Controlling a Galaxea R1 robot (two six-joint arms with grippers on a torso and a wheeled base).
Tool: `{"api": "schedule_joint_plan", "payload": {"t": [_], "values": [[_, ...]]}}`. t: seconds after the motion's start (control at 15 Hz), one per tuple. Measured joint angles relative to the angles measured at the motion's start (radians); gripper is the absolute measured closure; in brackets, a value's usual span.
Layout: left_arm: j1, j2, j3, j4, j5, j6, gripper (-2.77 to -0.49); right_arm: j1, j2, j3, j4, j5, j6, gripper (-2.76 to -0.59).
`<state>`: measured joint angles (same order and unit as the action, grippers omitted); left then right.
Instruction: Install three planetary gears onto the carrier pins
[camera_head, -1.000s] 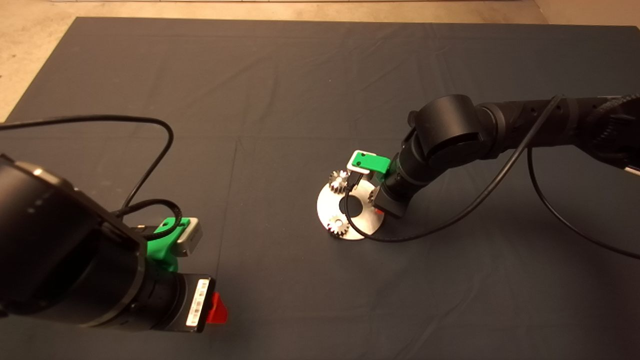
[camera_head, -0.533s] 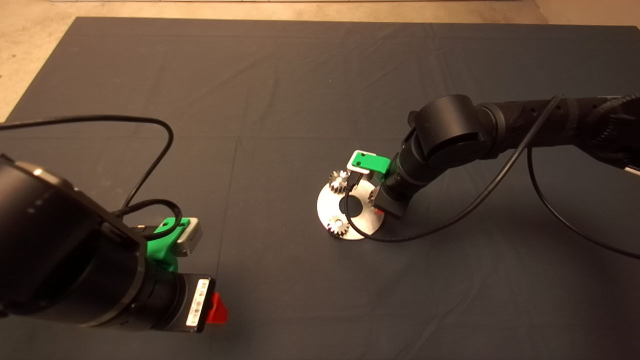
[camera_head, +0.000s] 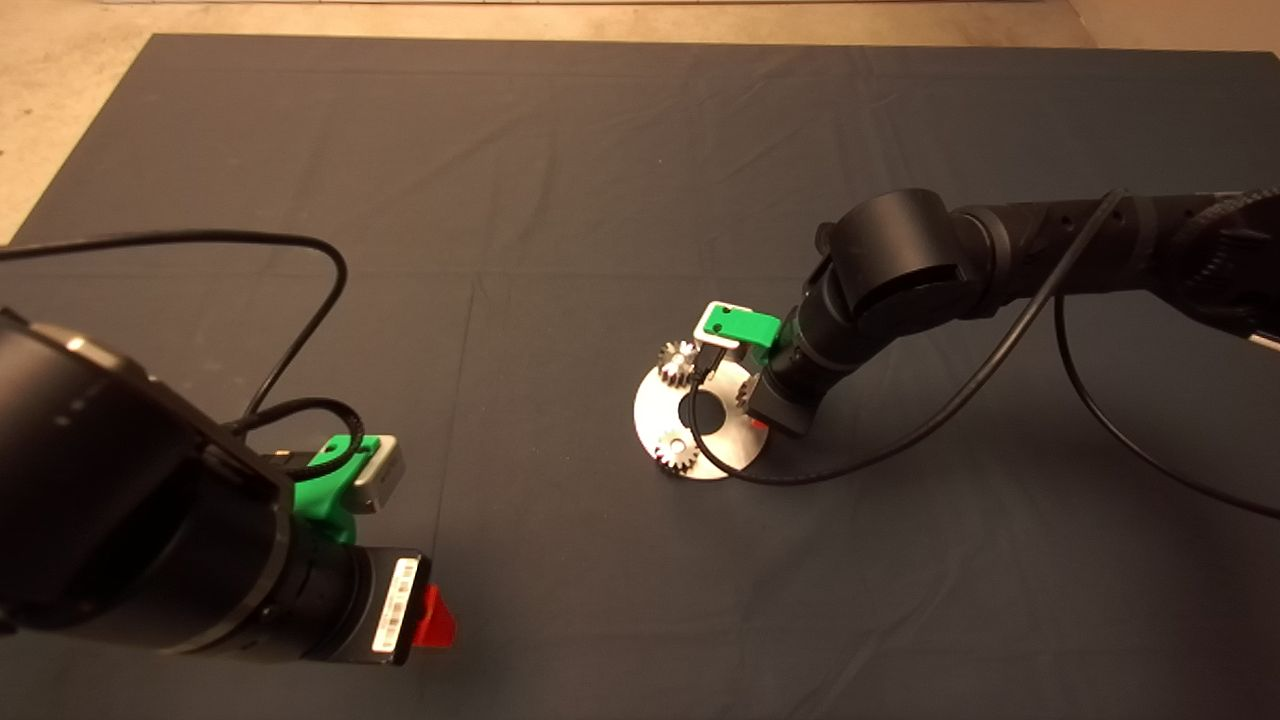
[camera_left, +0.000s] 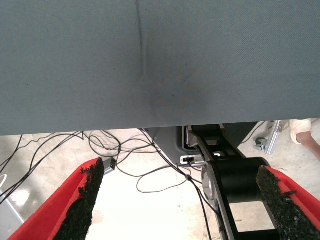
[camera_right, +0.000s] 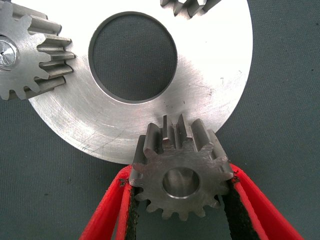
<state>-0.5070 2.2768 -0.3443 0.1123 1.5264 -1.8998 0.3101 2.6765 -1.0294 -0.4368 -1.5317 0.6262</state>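
Observation:
The shiny round disc (camera_head: 655, 412) with a large centre hole lies mid-mat. Two planetary gears (camera_head: 678, 362) (camera_head: 677, 452) sit on carrier pins at its rim. My right gripper (camera_head: 757, 415) is over the disc's right edge, shut on the third gear (camera_head: 744, 390). In the right wrist view the red fingers (camera_right: 245, 200) clamp this gear (camera_right: 181, 160) at the rim of the disc (camera_right: 210, 75), with no pin end showing in its centre hole. The other gears (camera_right: 22, 55) (camera_right: 192, 6) show there too. My left gripper (camera_head: 435, 615) is parked open at the lower left.
The dark mat (camera_head: 560, 180) spreads wide around the disc. The right arm's black cable (camera_head: 900, 440) loops over the disc's near side. The left wrist view shows the mat's edge (camera_left: 150, 131), floor cables (camera_left: 150, 175) and a black stand (camera_left: 235, 175).

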Motion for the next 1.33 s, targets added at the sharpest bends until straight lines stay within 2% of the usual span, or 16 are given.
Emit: {"api": "schedule_joint_plan", "payload": {"t": [1.33], "values": [[0.0, 0.0, 0.0, 0.0, 0.0, 0.0, -2.17, -0.002, 0.0, 0.005, -0.009, 0.0, 0.0, -1.01]]}}
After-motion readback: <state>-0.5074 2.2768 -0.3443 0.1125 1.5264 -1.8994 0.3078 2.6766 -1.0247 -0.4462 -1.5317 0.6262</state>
